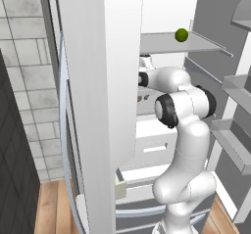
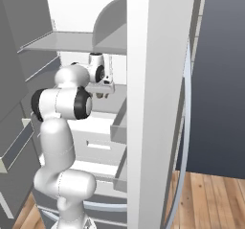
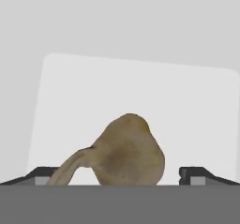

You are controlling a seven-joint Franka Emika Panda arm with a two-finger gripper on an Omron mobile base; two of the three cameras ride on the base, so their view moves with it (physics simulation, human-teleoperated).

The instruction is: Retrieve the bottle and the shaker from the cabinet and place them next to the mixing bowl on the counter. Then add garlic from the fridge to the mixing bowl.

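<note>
Fridge door [image 1: 98,81]: white slab, swung open, at frame left.
Green fruit [image 1: 181,35]: round, on the upper fridge shelf [image 1: 196,43].
Garlic [image 3: 126,155]: tan bulb between the claw's fingertips [image 3: 191,175]; long axis slanted, stalk pointing lower left, bulb upper right.
Claw [image 3: 119,177]: inside the fridge, tips either side of the garlic; contact cannot be told.

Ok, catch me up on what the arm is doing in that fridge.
The arm reaches into the open fridge, its gripper level with the garlic bulb on a white shelf. The bulb sits between the two fingertips, which are spread wide and not closed on it. A green lime rests on the shelf above.
</note>
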